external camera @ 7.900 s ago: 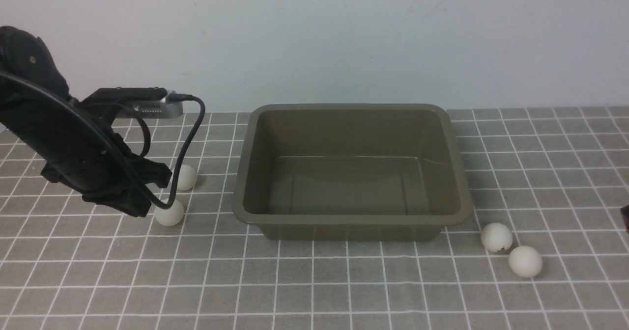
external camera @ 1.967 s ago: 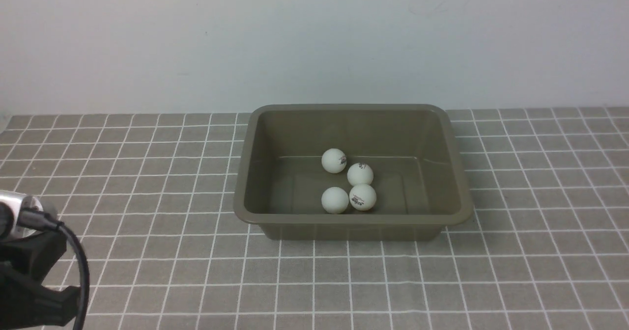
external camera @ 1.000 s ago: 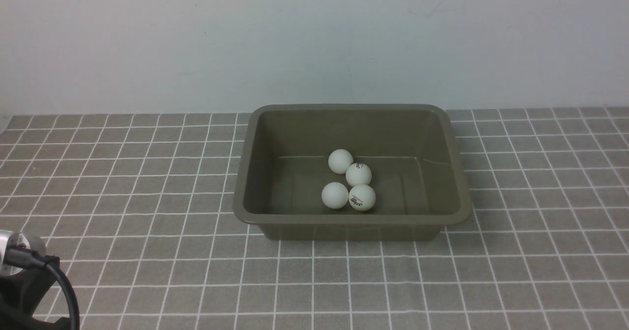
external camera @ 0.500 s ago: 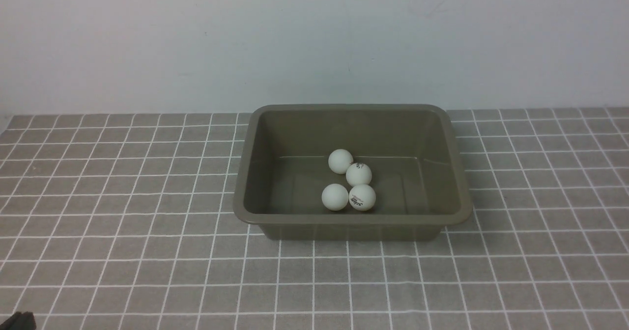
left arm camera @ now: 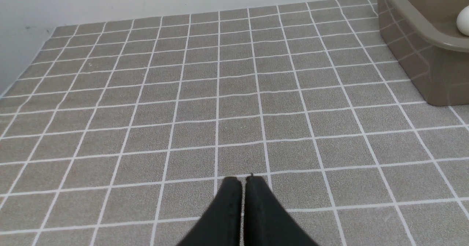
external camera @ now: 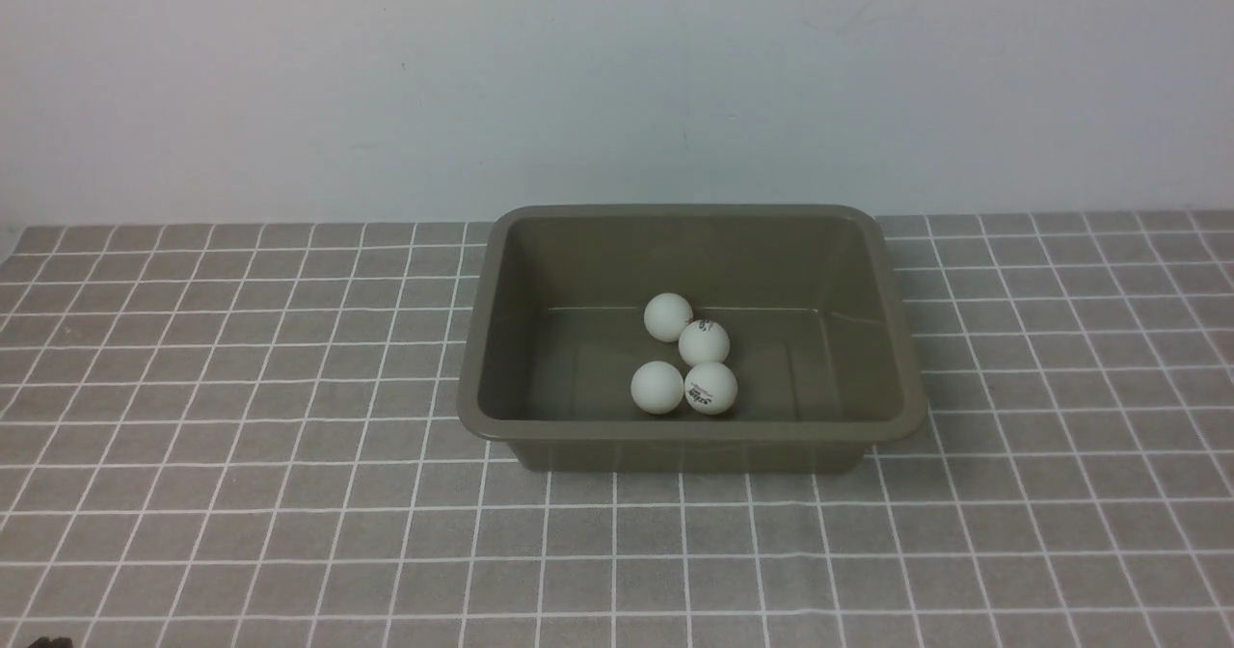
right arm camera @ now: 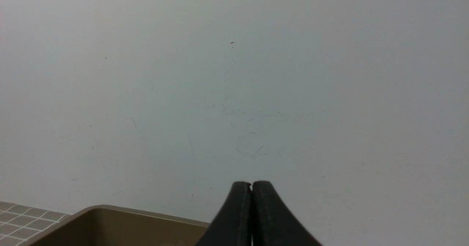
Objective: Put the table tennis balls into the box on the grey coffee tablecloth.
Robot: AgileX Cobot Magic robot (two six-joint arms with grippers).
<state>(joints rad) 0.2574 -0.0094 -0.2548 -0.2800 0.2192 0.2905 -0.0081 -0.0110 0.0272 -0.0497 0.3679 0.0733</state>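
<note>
The olive-brown box (external camera: 482,339) stands on the grey coffee tablecloth (external camera: 241,388) in the front view. Several white table tennis balls (external camera: 668,317) lie clustered on its floor, two with dark print. My left gripper (left arm camera: 243,180) is shut and empty, low over bare cloth, apart from the box (left arm camera: 414,19); one ball (left arm camera: 464,20) shows at that view's edge. My right gripper (right arm camera: 251,184) is shut and empty, held above the box rim (right arm camera: 110,211), facing the wall. Neither gripper shows in the front view, save a dark scrap (external camera: 48,642) at the bottom left corner.
A plain pale wall (external camera: 617,79) closes the far side of the table. The cloth's left edge meets the wall in the left wrist view (left arm camera: 22,81). The cloth runs on either side of the box.
The left arm has drawn back out of the front view at the bottom left. The far ball in the box settled against the others; the balls now lie still.
</note>
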